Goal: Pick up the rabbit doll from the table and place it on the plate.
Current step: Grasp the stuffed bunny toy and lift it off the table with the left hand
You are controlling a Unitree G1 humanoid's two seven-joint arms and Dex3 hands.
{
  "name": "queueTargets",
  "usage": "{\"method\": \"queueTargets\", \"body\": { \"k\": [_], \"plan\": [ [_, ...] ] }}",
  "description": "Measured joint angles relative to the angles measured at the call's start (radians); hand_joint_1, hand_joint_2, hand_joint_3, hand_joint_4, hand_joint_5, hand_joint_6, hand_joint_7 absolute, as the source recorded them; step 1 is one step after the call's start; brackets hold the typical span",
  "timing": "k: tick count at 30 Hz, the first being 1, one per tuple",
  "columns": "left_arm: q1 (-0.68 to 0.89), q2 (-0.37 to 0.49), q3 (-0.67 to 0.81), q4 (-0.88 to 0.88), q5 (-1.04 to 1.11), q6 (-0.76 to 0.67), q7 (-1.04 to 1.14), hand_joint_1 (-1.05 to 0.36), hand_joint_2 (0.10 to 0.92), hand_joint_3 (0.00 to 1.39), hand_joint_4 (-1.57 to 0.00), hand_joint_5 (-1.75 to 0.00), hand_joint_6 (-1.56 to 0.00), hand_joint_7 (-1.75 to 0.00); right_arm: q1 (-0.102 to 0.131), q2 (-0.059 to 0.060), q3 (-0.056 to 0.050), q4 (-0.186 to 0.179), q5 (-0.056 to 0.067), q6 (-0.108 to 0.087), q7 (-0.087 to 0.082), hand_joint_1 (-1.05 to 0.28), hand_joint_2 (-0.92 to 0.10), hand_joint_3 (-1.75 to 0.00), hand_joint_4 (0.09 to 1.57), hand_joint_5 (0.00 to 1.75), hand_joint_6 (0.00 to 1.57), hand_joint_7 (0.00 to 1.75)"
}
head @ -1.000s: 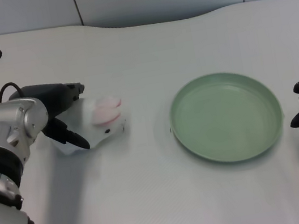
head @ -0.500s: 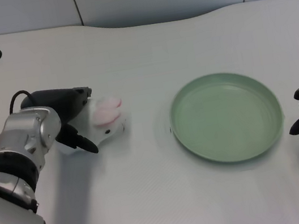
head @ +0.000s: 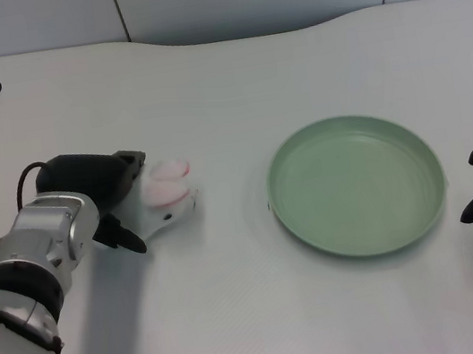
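the rabbit doll [head: 166, 200] lies on the white table [head: 203, 83] at the left middle of the frame, its pink ears pointing toward the upper right and its pale body tucked against the left hand [head: 103, 192]. the hand covers the doll's left end from above and behind, with one dark finger [head: 125, 238] reaching down along the near side, which looks like a wrap around the body meant to keep the soft toy from slipping. whether the fingers are truly pressed onto the doll or only resting against it cannot be told here; the far side of the grasp is hidden by the hand itself. the doll appears to sit on the table, not yet lifted.

the green plate [head: 424, 209] stands to the right of centre, well apart from the doll, with bare table between them, so the carry would run rightward across the frame. a firm hold seems needed first, since a light plush body could roll out of a loose wrap.
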Motion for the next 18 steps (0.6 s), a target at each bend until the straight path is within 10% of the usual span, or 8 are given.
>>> {"method": "queueTargets", "body": {
  "k": [7,9,12,18],
  "plan": [
    [0.003,0.000,-0.001,0.007,0.000,0.000,0.033,-0.57,0.796,0.00,-0.46,-0.15,-0.50,-0.04,0.004,0.000,0.000,-0.010,0.001,0.000,0.002,-0.26,-0.92,-0.69,0.37,1.75,0.18,1.64],
    [0.008,0.000,-0.012,0.008,0.012,-0.002,0.095,-0.32,0.888,0.01,-0.45,-1.02,-0.56,-0.64,0.010,0.000,-0.001,-0.015,0.001,0.000,0.002,-0.25,-0.92,-0.68,0.37,1.75,0.17,1.63],
    [0.027,0.001,-0.028,0.013,0.036,-0.020,0.225,-0.20,0.916,0.00,-0.49,-1.54,-0.52,-1.20,0.031,-0.001,-0.008,-0.023,0.002,0.002,0.002,-0.26,-0.92,-0.66,0.34,1.75,0.17,1.62],
    [0.029,0.001,-0.044,0.019,0.048,-0.032,0.297,-0.23,0.919,0.00,-0.72,-1.74,-0.75,-0.94,0.034,-0.003,-0.013,-0.025,0.001,0.012,0.001,-0.27,-0.92,-0.65,0.34,1.75,0.17,1.62]
  ]
}}
